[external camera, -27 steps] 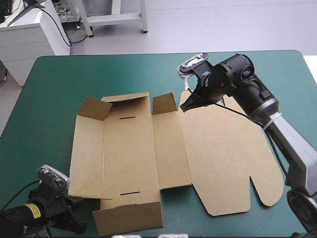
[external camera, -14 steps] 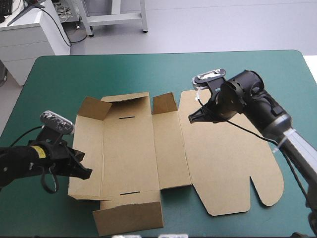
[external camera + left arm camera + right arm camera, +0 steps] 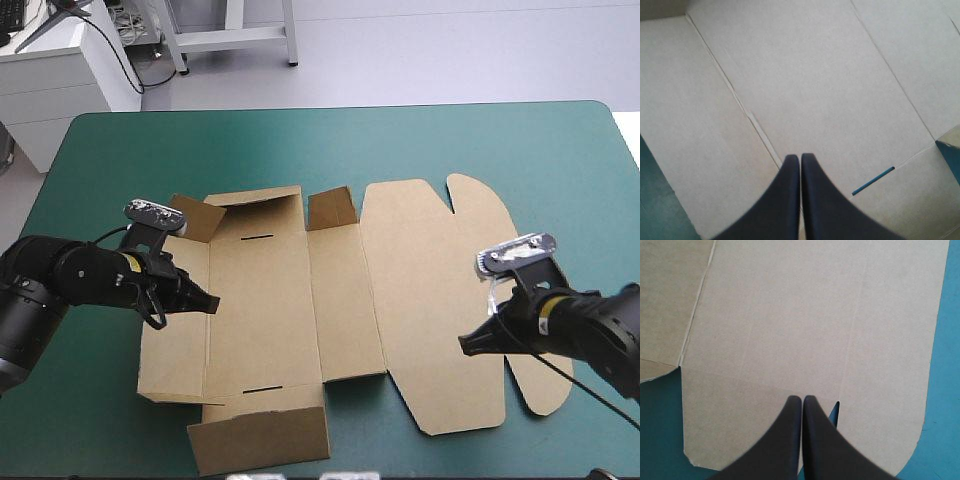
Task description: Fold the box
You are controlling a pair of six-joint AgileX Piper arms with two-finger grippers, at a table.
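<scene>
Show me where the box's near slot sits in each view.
High view: the near slot lies in the box, at its middle panel's near end.
Left wrist view: it shows just beside the shut left gripper.
Right wrist view: not in it.
Shared landmark: the box's brown board, also under the right gripper.

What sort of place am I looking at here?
Probably a robot lab workbench: a table with a teal-green cover, a cut brown cardboard box sheet lying on it, and a black-fingered left gripper and right gripper over the sheet.
</scene>
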